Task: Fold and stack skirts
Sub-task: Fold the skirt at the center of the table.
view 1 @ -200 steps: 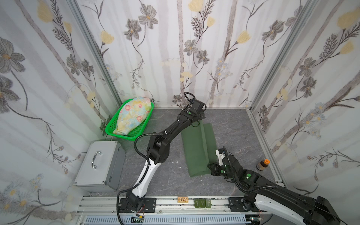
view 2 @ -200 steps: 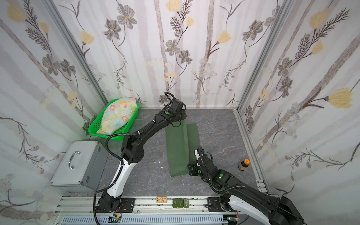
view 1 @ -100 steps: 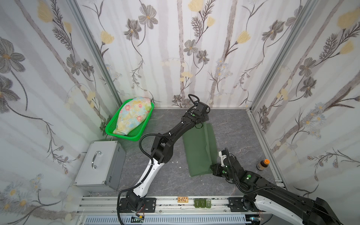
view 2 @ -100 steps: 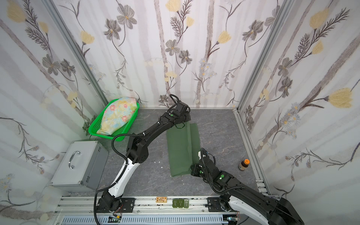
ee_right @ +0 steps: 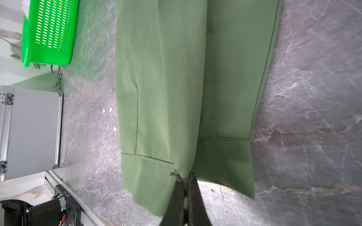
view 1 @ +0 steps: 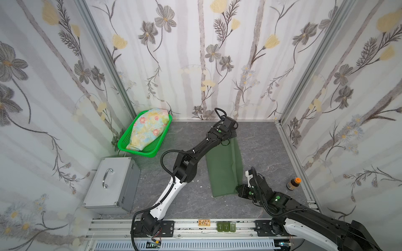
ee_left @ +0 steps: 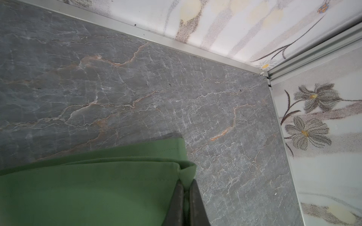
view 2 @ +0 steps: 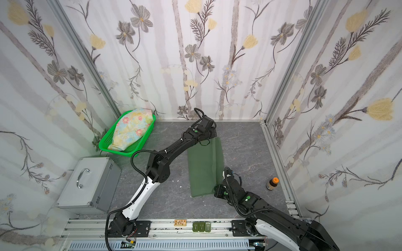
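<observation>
Pinches lengthwise-folded olive skirt (view 1: 224, 171) on table (view 1: 261, 141), far corner in left gripper (ee_left: 187, 185), near hem in right gripper (ee_right: 185, 179); leaves floral skirt (view 1: 148, 130) bundled in basket (view 1: 139, 152), unfolded, nothing stacked.

A plain olive-green skirt (view 1: 224, 169) lies mid-table on a grey marble tabletop (view 1: 261, 147) veined white and rust. At ten o'clock, a pastel yellow-and-blue skirt (view 1: 150, 128) with pink flowers sits in a bright green perforated basket (view 1: 139, 151). At eight o'clock is a silver case (view 1: 111, 182), and at four o'clock a brown bottle (view 1: 292, 184) capped orange. The walls (view 1: 195, 54) show grey and yellow blossoms on pale stripes.
</observation>
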{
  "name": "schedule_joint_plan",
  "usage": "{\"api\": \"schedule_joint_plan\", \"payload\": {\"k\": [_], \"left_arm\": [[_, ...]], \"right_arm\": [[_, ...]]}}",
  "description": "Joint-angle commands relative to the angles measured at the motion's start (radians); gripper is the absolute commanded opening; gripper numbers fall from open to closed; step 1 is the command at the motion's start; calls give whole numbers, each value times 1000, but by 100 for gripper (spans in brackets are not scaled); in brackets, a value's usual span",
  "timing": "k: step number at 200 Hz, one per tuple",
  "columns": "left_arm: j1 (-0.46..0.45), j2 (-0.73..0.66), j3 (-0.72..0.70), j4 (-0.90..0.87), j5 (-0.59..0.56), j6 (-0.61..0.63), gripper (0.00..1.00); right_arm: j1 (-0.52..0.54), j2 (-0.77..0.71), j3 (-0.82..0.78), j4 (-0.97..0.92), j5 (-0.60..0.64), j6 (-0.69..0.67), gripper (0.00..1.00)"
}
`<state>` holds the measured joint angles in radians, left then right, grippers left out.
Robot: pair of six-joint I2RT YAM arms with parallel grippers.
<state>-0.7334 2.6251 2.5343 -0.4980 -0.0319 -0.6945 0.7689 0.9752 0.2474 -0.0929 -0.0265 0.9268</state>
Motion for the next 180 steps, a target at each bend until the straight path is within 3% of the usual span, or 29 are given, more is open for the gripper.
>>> {"api": "schedule_joint_plan", "payload": {"k": [1, 78, 180], "left_arm": [[-3, 26, 32, 9, -2, -17, 0], [-4, 80, 66, 28, 12, -37, 0], [6, 65, 57, 33, -65, -57, 0]], "right_arm": [[-3, 6, -2, 19, 9, 19, 0], [-17, 10, -12, 21, 25, 32, 0], [-96, -13, 58, -44, 44, -19, 3]]}}
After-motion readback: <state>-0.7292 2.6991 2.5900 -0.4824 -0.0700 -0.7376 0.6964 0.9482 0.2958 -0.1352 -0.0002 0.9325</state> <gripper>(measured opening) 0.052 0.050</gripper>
